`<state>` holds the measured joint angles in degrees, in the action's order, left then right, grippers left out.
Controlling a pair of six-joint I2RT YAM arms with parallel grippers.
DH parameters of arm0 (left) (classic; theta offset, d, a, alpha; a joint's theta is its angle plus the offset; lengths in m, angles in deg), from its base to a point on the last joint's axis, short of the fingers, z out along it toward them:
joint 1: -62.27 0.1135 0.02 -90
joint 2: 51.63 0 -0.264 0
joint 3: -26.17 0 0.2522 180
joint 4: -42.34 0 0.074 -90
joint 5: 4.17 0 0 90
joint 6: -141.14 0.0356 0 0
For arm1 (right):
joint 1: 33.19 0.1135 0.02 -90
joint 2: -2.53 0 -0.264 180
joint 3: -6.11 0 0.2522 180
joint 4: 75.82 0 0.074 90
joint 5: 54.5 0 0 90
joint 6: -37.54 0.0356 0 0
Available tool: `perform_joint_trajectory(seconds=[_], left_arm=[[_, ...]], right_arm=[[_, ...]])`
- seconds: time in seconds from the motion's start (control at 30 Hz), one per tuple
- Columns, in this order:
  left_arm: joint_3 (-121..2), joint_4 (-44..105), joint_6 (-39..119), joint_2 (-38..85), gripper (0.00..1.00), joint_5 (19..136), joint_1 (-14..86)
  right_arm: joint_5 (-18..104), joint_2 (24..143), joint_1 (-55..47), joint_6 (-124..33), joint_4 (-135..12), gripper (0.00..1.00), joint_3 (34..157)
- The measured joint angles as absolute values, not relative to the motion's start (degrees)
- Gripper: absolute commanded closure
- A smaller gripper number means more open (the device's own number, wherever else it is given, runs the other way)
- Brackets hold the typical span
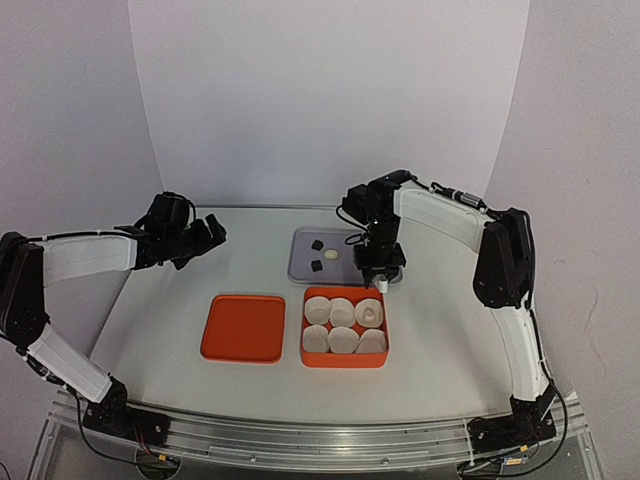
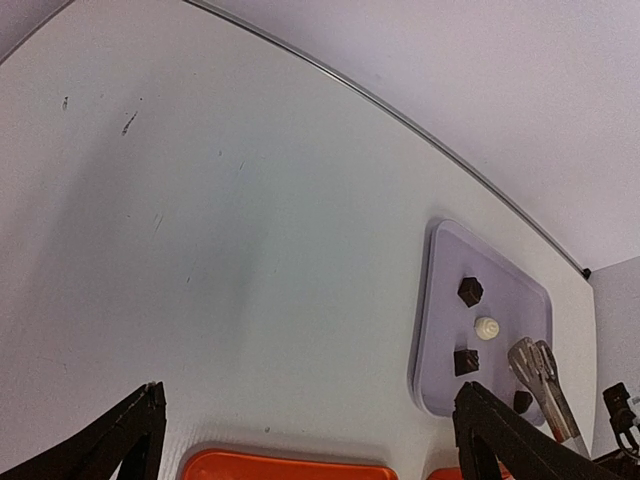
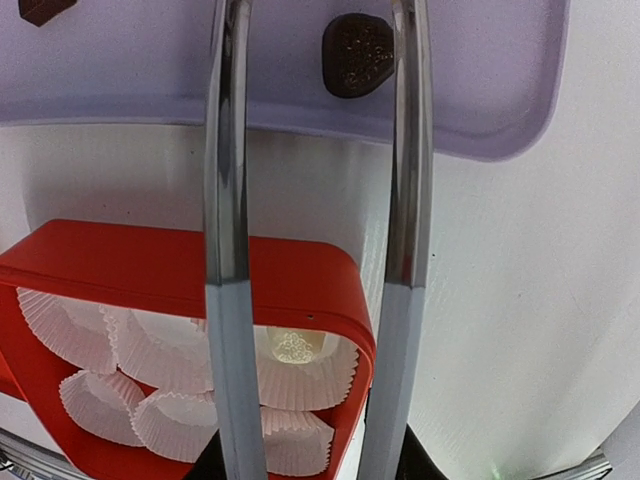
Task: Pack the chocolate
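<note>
One cream chocolate (image 3: 295, 347) sits in a paper cup (image 3: 320, 385) of the red box (image 3: 150, 265), right beneath my right jaws, which stand partly spread and hold a pair of tongs; I judge that piece packed. Just beyond them a dark chocolate (image 3: 358, 55) waits on the lilac tray (image 3: 480, 100). My left jaws hang wide apart, empty.

Seen from above, you have the lid (image 1: 243, 327) lying beside the box (image 1: 345, 362) at its 9 o'clock, not touching it. The tray (image 1: 300, 275) lies just behind the box at 12 o'clock. Paper cups (image 1: 343, 340) fill the box. One chocolate (image 1: 370, 312) sits in the 1 o'clock cup, and more chocolates (image 1: 315, 244) lie on the tray.
</note>
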<state>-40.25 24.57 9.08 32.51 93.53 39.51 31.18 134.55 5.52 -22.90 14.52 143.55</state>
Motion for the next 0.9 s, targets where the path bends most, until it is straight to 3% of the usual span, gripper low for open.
perform_joint_trajectory(seconds=[0.5, 0.7, 0.9], left_arm=[[-38.7, 24.5, 9.1, 32.5, 0.00, 93.5, 39.5], [-38.7, 24.6, 9.1, 32.5, 0.00, 93.5, 39.5], [-38.6, 24.6, 9.1, 32.5, 0.00, 93.6, 39.5]], right_arm=[[31.7, 135.1, 5.4, -21.4, 14.5, 0.94, 143.6], [30.1, 134.4, 5.4, -22.8, 14.4, 0.96, 143.3], [27.8, 126.3, 6.4, -26.0, 13.9, 0.97, 137.1]])
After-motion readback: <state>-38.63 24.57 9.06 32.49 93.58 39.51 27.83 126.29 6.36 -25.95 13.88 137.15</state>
